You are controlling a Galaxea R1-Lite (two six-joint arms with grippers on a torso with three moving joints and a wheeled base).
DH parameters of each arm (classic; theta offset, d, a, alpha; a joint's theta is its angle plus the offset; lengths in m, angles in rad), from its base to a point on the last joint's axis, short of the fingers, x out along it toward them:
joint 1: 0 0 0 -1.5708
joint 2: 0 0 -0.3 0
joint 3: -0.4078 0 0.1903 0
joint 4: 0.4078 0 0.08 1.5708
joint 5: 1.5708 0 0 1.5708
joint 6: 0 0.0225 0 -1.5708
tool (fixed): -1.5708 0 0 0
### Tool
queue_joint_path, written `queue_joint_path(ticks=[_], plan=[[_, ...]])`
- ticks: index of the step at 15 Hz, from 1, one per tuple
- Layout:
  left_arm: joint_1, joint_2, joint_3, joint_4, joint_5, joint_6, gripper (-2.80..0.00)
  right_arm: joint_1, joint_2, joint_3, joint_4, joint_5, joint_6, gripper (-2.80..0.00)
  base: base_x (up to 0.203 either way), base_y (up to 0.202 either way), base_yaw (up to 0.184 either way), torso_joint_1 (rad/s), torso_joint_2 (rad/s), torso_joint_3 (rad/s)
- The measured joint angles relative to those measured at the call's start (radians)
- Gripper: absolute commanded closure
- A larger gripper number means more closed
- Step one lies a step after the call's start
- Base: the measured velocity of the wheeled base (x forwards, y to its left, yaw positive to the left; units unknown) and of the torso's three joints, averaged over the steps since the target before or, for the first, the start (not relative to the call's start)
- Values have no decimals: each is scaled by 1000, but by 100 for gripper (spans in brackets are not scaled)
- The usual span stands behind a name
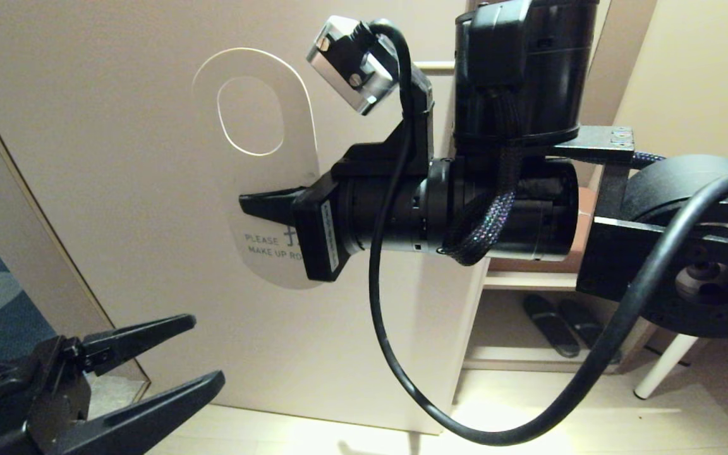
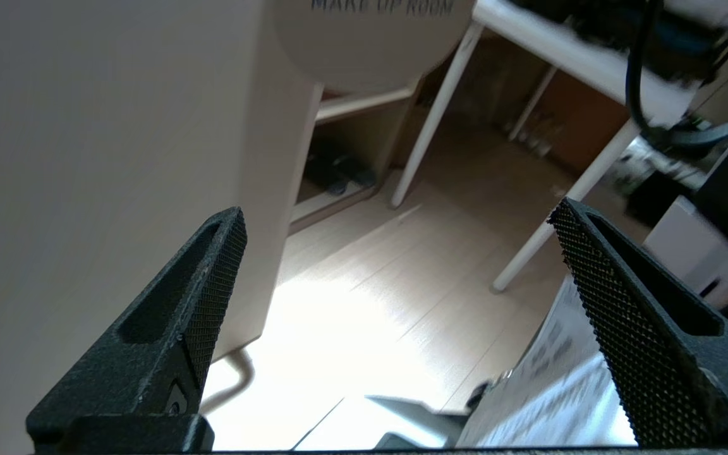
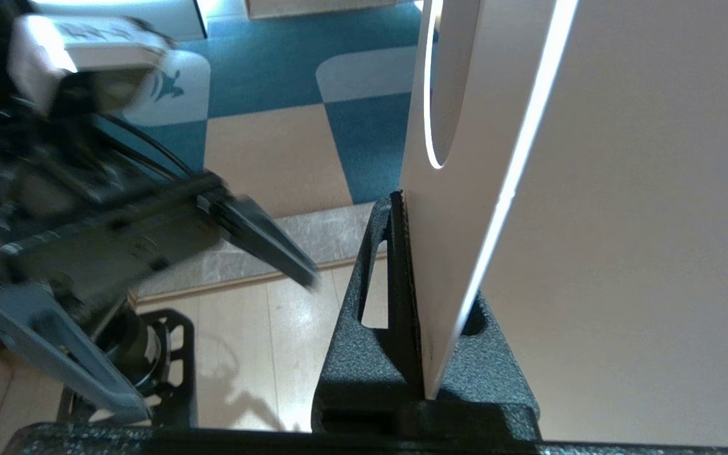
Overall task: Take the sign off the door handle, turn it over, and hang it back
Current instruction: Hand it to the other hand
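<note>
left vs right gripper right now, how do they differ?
The left gripper has its jaws spread wide with nothing between them; the right gripper is shut on the sign, pinching its edge. The left gripper sits low, below the sign and apart from it; the right gripper is higher, holding the sign in front of the door with its white PLEASE MAKE UP ROOM face showing. Both have black wedge-shaped fingers with textured pads.
</note>
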Motion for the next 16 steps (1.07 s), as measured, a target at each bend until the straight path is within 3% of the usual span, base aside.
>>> queue_joint_path(ticks=[4, 10, 12, 16], plan=[[63, 103, -5, -90, -143, -14, -280, 0, 7, -22, 0, 75, 20, 0, 0, 0, 0, 0, 0, 0], [316, 170, -29, -113, -463, -15, -280, 0, 12, -19, 5, 186, 26, 0, 0, 0, 0, 0, 0, 0], [337, 183, -53, -113, -506, -15, -280, 1, 17, -21, 2, 238, 61, 0, 0, 0, 0, 0, 0, 0], [339, 204, -82, -160, -513, -20, -280, 2, 21, -27, 0, 284, 91, 0, 0, 0, 0, 0, 0, 0]])
